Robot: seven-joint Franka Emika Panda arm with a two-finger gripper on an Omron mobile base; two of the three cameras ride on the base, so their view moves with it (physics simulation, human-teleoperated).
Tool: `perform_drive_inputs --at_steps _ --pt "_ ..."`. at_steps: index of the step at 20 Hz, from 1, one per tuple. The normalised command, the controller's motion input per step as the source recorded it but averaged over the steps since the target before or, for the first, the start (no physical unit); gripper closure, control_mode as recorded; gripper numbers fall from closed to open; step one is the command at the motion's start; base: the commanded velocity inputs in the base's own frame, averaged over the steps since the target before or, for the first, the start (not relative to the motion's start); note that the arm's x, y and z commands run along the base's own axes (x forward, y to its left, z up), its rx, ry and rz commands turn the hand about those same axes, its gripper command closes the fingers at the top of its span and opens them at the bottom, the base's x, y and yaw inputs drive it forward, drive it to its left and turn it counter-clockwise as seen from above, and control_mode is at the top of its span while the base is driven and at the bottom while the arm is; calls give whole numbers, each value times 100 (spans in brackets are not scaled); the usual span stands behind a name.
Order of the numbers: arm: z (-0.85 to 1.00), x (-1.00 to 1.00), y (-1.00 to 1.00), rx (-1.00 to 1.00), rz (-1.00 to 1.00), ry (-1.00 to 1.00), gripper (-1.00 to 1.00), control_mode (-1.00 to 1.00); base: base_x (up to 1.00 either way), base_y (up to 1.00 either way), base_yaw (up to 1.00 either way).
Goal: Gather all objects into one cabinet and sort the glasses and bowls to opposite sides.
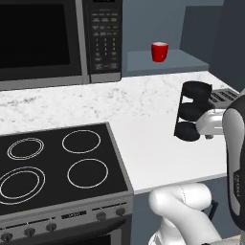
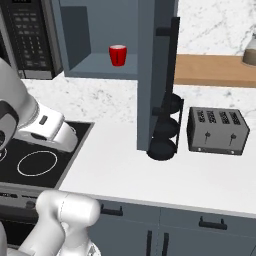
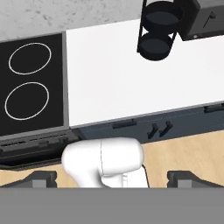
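The pincer hangs with its two dark fingertips spread wide, holding nothing, looking down over the front edge of the white stone table. Beyond that edge from the pincer lies a broad bare stretch of table top, bounded on one side by the black glass cooktop with white ring burners and on the far side by a black three-tier wire rack standing just beside a dark grey four-slot toaster. Below the table edge, closer to the pincer, run slate-blue drawer fronts with dark handles and a strip of pale wooden floor.

The small glossy red cup stands upright, far from the pincer, on the flat shelf floor of a slate-blue wall recess, set back from the shelf's front lip with open room on either side. A black microwave with a button panel sits just beside that recess.

The toaster is cut off at the corner of the hand view, and the rack's top tier runs out of that view. The recess's upper part is cut off in both base views.
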Motion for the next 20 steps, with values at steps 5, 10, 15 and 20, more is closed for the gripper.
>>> perform_drive_inputs --at_steps 5,10,15,20 --pt "1 0 -3 0 1 -6 -100 -100 8 -5 0" --pt "34 0 -24 0 12 -31 -100 -100 0 0 0" --pt "55 4 -3 0 10 -33 -100 -100 0 0 0" --pt "50 35 3 0 1 -15 -100 -100 0 0 0"
